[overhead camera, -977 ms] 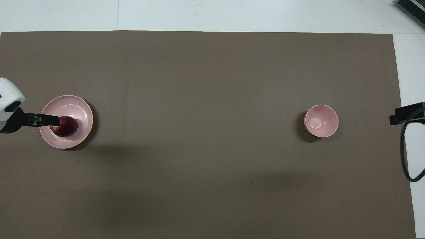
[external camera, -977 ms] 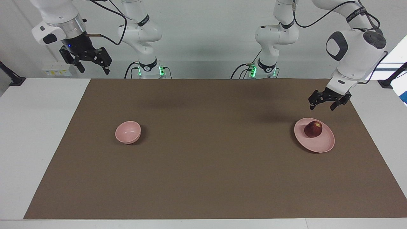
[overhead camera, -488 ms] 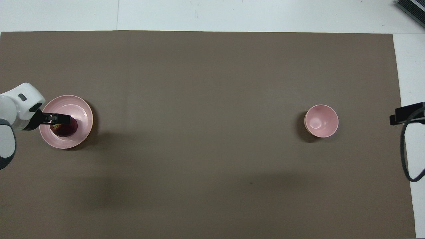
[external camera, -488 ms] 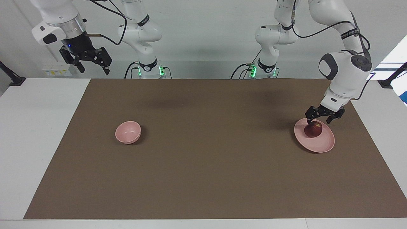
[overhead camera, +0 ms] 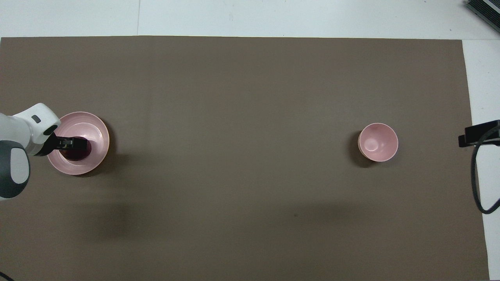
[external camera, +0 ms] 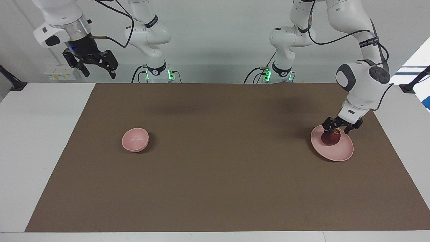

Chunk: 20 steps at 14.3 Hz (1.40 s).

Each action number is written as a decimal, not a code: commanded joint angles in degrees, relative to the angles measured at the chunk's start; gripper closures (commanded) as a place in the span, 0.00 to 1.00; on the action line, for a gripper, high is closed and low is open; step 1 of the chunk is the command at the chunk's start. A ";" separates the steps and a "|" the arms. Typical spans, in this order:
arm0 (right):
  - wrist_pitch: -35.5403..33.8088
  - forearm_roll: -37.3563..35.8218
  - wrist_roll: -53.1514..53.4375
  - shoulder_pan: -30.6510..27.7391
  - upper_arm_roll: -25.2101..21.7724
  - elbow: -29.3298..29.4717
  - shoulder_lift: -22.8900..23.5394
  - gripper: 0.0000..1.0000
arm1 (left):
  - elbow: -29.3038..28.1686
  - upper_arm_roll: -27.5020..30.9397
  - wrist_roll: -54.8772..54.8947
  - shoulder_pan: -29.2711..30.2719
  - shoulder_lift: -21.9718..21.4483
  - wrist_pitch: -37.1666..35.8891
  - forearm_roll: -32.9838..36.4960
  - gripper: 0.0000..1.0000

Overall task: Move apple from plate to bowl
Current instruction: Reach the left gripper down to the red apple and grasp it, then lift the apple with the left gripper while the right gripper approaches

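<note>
The dark red apple [external camera: 331, 138] lies on the pale pink plate [external camera: 340, 153] toward the left arm's end of the table. My left gripper [external camera: 337, 129] is down at the apple's top, open, with a finger on either side of it. In the overhead view the gripper [overhead camera: 76, 143] covers most of the apple [overhead camera: 76, 156] on the plate [overhead camera: 95, 128]. The small pale pink bowl [external camera: 135, 139] stands toward the right arm's end and is empty [overhead camera: 378, 142]. My right gripper [external camera: 100, 73] waits open, high above the table's edge at its own end.
A brown mat [external camera: 215, 174] covers most of the white table. Only the plate and the bowl stand on it, with a wide stretch of mat between them. A black cable [overhead camera: 474, 183] hangs at the right arm's end.
My left gripper has come down from above the plate's edge onto the apple, its fingers now straddling it. The apple, plate, bowl and right arm have not moved.
</note>
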 commanded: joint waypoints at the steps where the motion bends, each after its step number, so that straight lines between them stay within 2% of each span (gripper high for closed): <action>1: 0.67 -0.01 -0.89 -0.55 0.22 -0.58 -0.60 0.00 | -2.61 -0.34 1.48 0.87 -1.21 1.53 -0.17 0.13; 3: 0.67 -0.01 -0.89 -0.55 0.22 -0.58 -0.69 0.00 | -2.44 -0.34 2.53 0.87 -1.21 1.53 -0.17 0.28; 4: 0.67 -0.01 -0.89 -0.55 0.22 -0.58 -0.60 0.00 | -2.27 -0.34 2.53 0.78 -1.04 1.62 -0.17 0.40; 6: 0.76 -0.01 -0.89 -0.55 0.22 -0.58 -0.69 0.00 | -1.65 -0.34 2.53 0.43 -0.60 1.88 -0.26 0.75; 8: 0.76 -0.01 -0.89 -0.55 0.22 -0.58 -0.69 0.00 | -0.51 -0.34 2.53 0.25 -0.33 1.97 -1.39 0.96; 9: 0.76 -0.01 -0.98 -0.55 0.22 -0.58 -0.69 0.00 | -0.24 -0.51 2.45 0.16 -0.42 1.79 -2.10 1.00; 14: 0.67 0.35 -0.36 -0.55 0.22 -0.75 -0.69 0.00 | 0.02 -1.30 1.83 -1.33 -4.28 -0.05 -3.51 1.00; 15: 0.67 0.52 -0.36 -0.29 0.31 -0.75 -0.69 0.00 | 0.02 -1.48 1.83 -2.11 -5.77 -1.27 -5.16 1.00; 17: 0.85 2.10 -0.19 -0.28 0.22 -0.75 -0.69 0.00 | 0.98 -1.48 1.92 -3.43 -8.32 -6.35 -12.70 1.00; 20: 1.72 2.63 2.43 0.33 0.40 -1.36 -0.87 0.00 | 2.48 -1.57 0.61 -5.45 -10.87 -12.87 -17.47 1.00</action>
